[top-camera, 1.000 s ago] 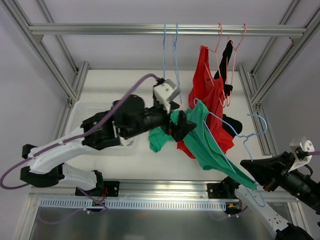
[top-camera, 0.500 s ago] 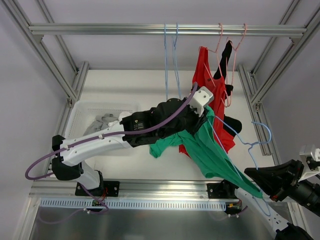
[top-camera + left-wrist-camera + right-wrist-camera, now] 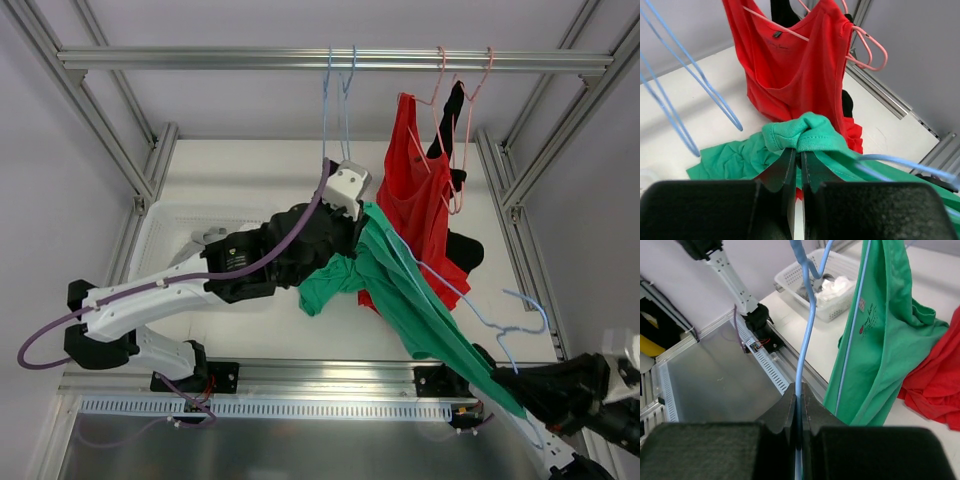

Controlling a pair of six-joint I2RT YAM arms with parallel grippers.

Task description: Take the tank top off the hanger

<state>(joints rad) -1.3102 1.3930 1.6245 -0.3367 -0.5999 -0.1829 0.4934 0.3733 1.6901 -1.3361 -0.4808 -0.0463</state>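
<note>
Pinching a bunched fold of the green tank top [image 3: 810,132] in our left tool [image 3: 799,153], we clamp its blue hanger [image 3: 805,340] in our right tool [image 3: 797,392]; the top stretches from the tabletop's [image 3: 250,170] middle toward its near right corner.

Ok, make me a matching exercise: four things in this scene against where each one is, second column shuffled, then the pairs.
Things
1. green tank top
2. red tank top
3. blue hanger off the rail
4. white basket

Places
A. hanging up on the rail
B. standing on the table, left side
C. pinched in the left gripper
D. clamped in the right gripper

Pairs: 1-C, 2-A, 3-D, 4-B
</note>
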